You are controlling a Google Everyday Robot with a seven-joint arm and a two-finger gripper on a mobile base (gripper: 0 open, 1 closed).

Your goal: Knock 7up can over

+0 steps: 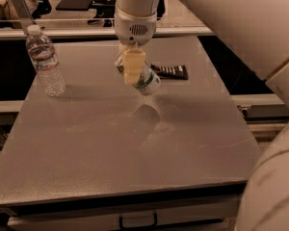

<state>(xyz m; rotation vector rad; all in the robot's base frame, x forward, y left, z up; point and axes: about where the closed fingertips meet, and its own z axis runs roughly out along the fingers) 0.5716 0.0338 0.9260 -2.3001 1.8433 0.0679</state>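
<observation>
The 7up can (pixel 148 82) is a white-silver can with a green band at its base. It is in the air above the far middle of the grey table (pixel 86 148), strongly tilted, with its base toward the right and its top toward the left. My gripper (pixel 134 71) comes down from above and sits right against the can's upper part, partly covering it. The can's top shows to the left of the gripper. The can's base does not touch the table.
A clear plastic water bottle (pixel 45 61) stands upright at the far left of the table. A flat dark snack bar wrapper (pixel 171 71) lies just right of and behind the can. My white arm (pixel 241 23) fills the upper right.
</observation>
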